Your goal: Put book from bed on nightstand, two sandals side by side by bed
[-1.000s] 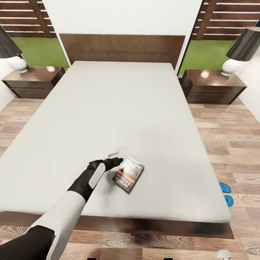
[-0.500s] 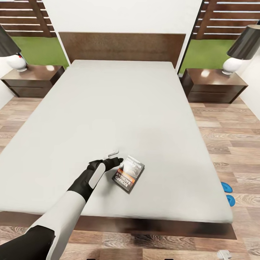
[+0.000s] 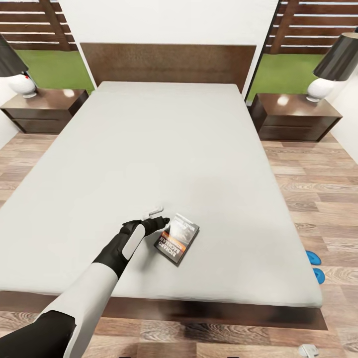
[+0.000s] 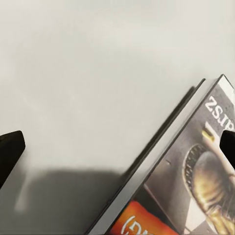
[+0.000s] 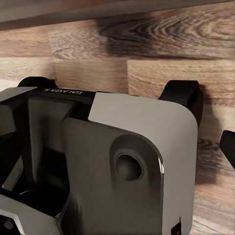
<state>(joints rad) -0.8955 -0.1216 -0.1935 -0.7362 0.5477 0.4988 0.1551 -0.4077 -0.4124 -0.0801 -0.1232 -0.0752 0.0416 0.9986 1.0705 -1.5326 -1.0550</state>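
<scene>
Bed (image 3: 149,149) — bare grey mattress on a dark wood frame, headboard against the white wall, a nightstand at each side of the head: left nightstand (image 3: 42,112), right nightstand (image 3: 298,117). Each carries a lamp, both cut off by the picture's edge. Either top has bare room for the book, as far as can be judged.

Left arm reaches over the foot of the mattress. Left end effector (image 3: 160,215) is spread: one finger light, one dark, the dark tip at the book's near edge. In the left wrist view the two dark fingertips stand well apart at opposite sides, one over the cover, so the book's edge lies between them. Judged step: lining up to pinch the book by its edge; the grasp is not yet made. A thin book lying flat on a soft mattress gives little to grip, which likely explains the low, edge-on approach.

Book (image 3: 177,238) lies flat near the foot of the bed, cover up, skewed to the bed's sides.

Sandals (image 3: 314,266) — two blue shapes on the plank floor just beside the bed's right side, mostly hidden by the mattress edge; whether they sit neatly paired is hard to tell.

The right wrist view shows robot housing and floor planks; the right end effector's state cannot be told.
</scene>
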